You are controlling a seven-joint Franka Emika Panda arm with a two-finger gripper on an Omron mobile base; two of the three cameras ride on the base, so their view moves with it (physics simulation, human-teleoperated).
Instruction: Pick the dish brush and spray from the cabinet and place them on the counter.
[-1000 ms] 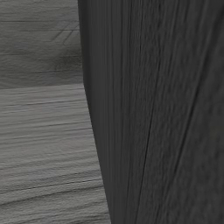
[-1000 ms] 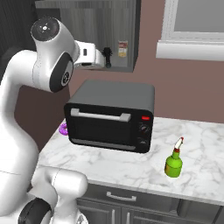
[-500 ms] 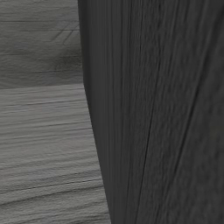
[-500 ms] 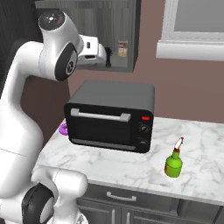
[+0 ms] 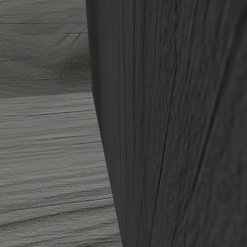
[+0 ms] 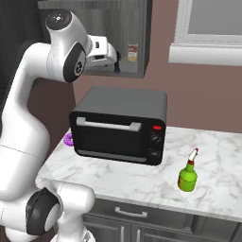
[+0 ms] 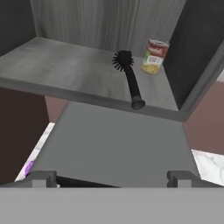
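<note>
Simulated kitchen: marble counter (image 6: 142, 177) across the lower half of the right base view, dark toaster oven (image 6: 120, 125) at centre, open cabinet (image 6: 127, 38) at the top. Spray (image 6: 188, 172) already stands on the counter, lower right of that frame, well apart from the oven. Dish brush (image 7: 129, 78) lies on the cabinet shelf (image 7: 65, 70), upper centre of hand view, bristles toward the back wall, handle end at the shelf's front lip, a can (image 7: 154, 56) just beside the bristle end.

Gripper (image 6: 116, 60) is up at the cabinet mouth, fingers wide apart, holding nothing.

Step in hand, as I judge it: reach in for the brush. Best go for mid-handle, jaws across it, keeping off the can and side wall.

Hand view gives brush orientation; right base view gives arm pose and counter room. Left base view: dark wood-grain panel (image 5: 183, 125), close up.
</note>
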